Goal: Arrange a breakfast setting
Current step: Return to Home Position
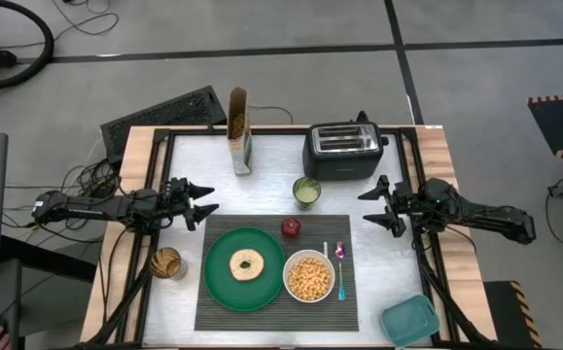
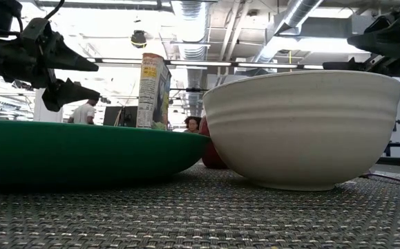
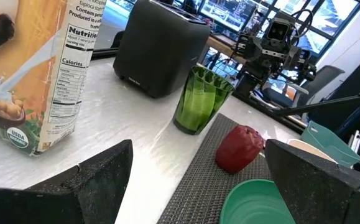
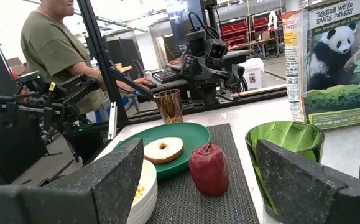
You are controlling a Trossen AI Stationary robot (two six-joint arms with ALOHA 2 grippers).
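A dark ribbed placemat (image 1: 276, 301) lies at the table's near middle. On it sit a round green plate (image 1: 213, 282) bearing a tan bagel (image 1: 247, 264), a white bowl (image 1: 309, 277) of yellow cereal pieces (image 1: 309, 279), a red apple (image 1: 290, 227) at the far edge, and a pink-teal spoon (image 1: 339, 267) right of the bowl. My left gripper (image 1: 206, 203) hangs open above the table left of the placemat. My right gripper (image 1: 369, 207) hangs open right of the placemat. Both are empty.
A black toaster (image 1: 345, 151), a cereal box (image 1: 239, 131) and a green cup (image 1: 306, 192) stand behind the placemat. An amber glass (image 1: 168, 262) stands at the left, a teal square container (image 1: 409, 320) at the near right. A person (image 4: 58, 50) stands beyond the table.
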